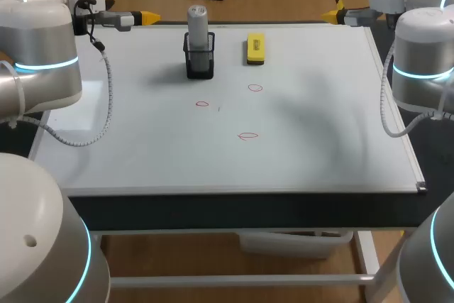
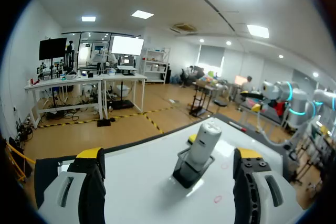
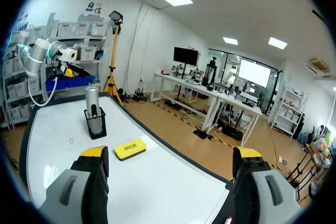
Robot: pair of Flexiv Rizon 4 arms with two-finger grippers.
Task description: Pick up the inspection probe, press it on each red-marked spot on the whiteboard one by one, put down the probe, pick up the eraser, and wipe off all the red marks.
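Standing upright in its black holder [image 1: 199, 63] at the far middle of the whiteboard [image 1: 319, 140], the inspection probe [image 1: 198, 23] is found not yet lifted. The yellow eraser [image 1: 255, 48] is noted lying flat just right of the holder, apart from it. Three red rings are counted on the board, nearer than the holder: the left mark [image 1: 202, 103], the right mark [image 1: 255, 88] and the near mark [image 1: 247, 135]. All are intact.

The left claw [image 2: 168, 154] is held at the far left corner of the bench [image 1: 213, 211], fingers spread wide and empty, with the probe ahead of it and well apart. The right claw [image 3: 170, 153] is held at the far right corner, likewise wide (nothing lies between its fingers).

No step is judged to have been started. The probe is to be picked up, three presses made, the probe set down, the eraser taken and the marks wiped.
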